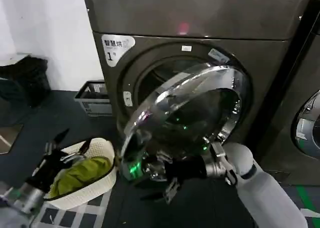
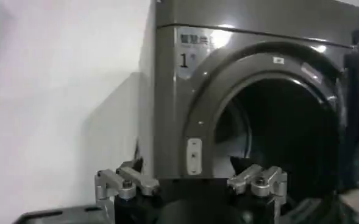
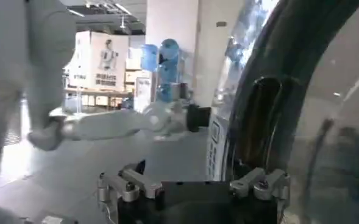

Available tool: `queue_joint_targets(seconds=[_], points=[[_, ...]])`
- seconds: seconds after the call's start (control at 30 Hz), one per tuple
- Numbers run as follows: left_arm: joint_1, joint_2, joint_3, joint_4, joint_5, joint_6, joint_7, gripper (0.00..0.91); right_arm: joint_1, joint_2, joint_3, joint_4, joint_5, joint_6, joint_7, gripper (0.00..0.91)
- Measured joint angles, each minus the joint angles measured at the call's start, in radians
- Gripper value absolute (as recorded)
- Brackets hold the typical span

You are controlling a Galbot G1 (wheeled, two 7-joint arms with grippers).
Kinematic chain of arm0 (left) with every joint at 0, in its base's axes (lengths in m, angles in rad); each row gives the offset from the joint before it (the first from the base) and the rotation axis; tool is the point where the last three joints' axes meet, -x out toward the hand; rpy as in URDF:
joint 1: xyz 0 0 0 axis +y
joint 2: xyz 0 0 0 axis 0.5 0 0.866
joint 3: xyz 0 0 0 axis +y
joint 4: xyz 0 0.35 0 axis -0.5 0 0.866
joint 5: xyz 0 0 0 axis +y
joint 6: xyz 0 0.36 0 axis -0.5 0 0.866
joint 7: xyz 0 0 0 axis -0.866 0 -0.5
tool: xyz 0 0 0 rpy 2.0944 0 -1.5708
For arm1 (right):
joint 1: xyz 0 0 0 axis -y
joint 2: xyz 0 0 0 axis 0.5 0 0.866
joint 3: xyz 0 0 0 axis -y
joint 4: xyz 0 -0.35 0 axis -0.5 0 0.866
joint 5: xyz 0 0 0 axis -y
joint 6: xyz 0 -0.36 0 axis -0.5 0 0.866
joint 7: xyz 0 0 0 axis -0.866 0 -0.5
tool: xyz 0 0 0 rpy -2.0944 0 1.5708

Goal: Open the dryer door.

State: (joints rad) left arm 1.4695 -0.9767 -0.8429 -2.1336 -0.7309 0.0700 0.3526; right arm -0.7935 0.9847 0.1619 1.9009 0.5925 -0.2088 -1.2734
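1. Dryer door already swung partway off its opening, drum mouth exposed at 10 o'clock.
2. Right pincer, fingers apart, by door's lower rim; more swing left.
3. Left pincer apart, idle at 8 o'clock.

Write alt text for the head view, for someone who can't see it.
A dryer door, chrome-ringed with dark glass, stands partly swung open, with the right gripper at its lower edge. The left gripper hangs open over a white basket of green laundry.

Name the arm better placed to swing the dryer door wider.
Right: the right gripper is at the lower rim of the half-open dryer door. The left gripper hangs open over the laundry basket, away from it.
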Motion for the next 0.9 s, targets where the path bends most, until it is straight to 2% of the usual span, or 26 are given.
queue_joint_targets(seconds=[0.33, 0.6, 0.9], points=[[-0.140, 0.147, 0.156, 0.042, -0.121, -0.001, -0.001, 0.907, -0.097, -0.074, 0.103, 0.063, 0.040, 0.018, -0.021, 0.907], [-0.301, 0.257, 0.333, 0.090, -0.180, 0.000, 0.001, 0.907, -0.215, -0.129, 0.263, 0.105, 0.095, 0.030, -0.053, 0.907], [-0.450, 0.299, 0.480, 0.143, -0.284, 0.031, 0.043, 0.907, -0.379, -0.158, 0.487, 0.105, 0.080, 0.054, -0.086, 0.907]])
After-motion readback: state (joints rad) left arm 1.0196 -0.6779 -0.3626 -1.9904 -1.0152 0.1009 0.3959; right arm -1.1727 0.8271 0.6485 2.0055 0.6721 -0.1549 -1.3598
